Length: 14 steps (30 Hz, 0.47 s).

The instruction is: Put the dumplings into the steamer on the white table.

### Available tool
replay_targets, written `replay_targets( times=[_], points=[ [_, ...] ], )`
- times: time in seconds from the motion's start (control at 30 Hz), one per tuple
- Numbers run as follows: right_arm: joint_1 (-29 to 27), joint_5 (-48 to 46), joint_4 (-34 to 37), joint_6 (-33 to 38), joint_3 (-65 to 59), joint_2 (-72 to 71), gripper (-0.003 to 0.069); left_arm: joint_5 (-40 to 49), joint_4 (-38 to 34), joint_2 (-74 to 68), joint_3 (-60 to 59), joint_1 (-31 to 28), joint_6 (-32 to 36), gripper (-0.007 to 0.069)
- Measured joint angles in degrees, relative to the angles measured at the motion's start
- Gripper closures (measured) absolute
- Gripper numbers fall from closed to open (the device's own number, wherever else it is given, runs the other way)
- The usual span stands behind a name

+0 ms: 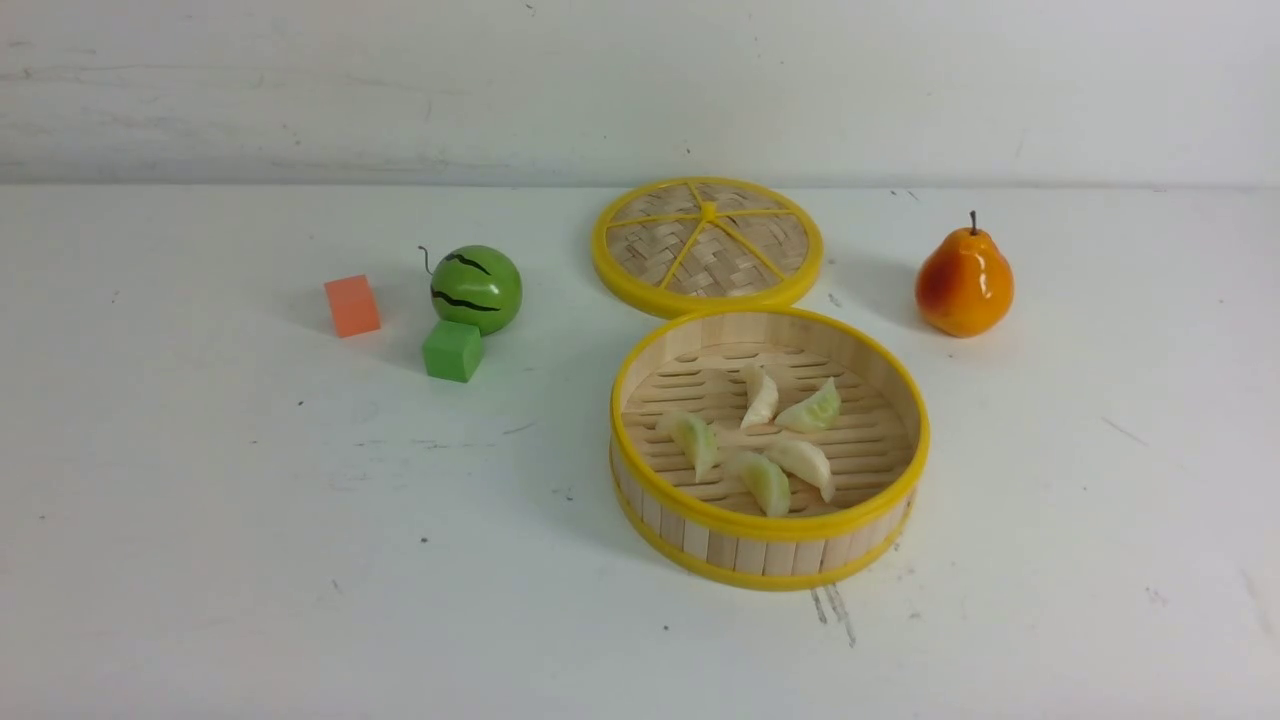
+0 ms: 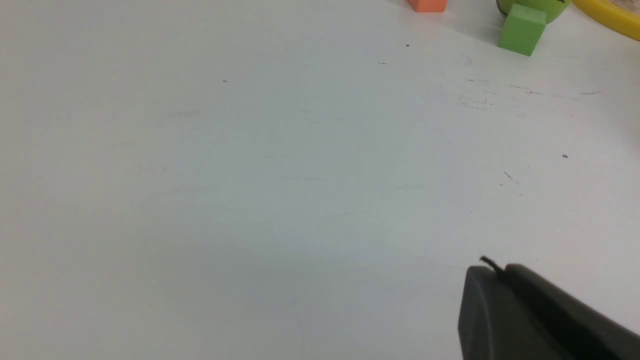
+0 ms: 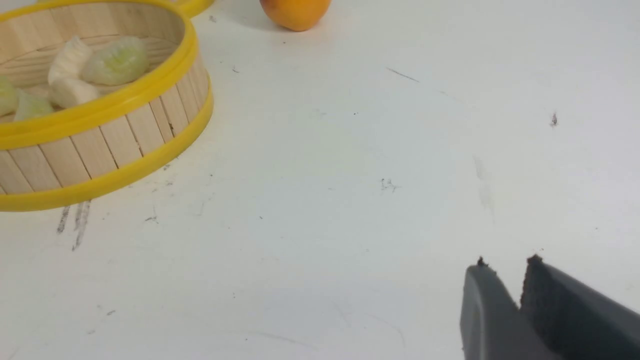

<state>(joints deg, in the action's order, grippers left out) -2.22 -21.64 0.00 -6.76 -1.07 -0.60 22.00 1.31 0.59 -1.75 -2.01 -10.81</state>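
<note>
The left claw [image 2: 495, 272] shows only in its own wrist view, low over bare desk [image 2: 250, 200]; its dark fingers [image 2: 480, 310] lie pressed together with nothing between them. The right claw [image 3: 505, 270] likewise shows only in its wrist view, above the desk beside the steamer; its two fingertips stand a narrow gap apart and grip nothing.

In the front view no arm appears. The steamer [image 1: 770, 548] sits on the desk right of centre, toward the near edge, upright and uncovered. All five dumplings [image 1: 765, 440] lie on its slatted floor, clustered around the middle: two nearest the front wall, touching each other, one toward the left wall, and two farther back whose tips meet. Dark scuffs mark the desk just in front of the steamer.

Left of the steamer and well apart from it, a green cube [image 1: 453, 350] rests against a toy watermelon [image 1: 476, 289] just behind it. An orange cube [image 1: 352, 306] stands near them, further to the left.

Behind the steamer, its rim just meeting the steamer's far rim, lies the flat woven lid [image 1: 707, 245]. A pear [image 1: 964, 282] stands upright toward the right edge, level with the lid and apart from it.
</note>
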Motion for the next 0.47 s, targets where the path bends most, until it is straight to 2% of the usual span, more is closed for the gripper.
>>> replay_targets(
  times=[0.47],
  points=[
    [0.00, 0.00, 0.00, 0.00, 0.00, 0.00, 0.0545, 0.00, 0.00, 0.00, 0.00, 0.00, 0.00, 0.0598]
  ],
)
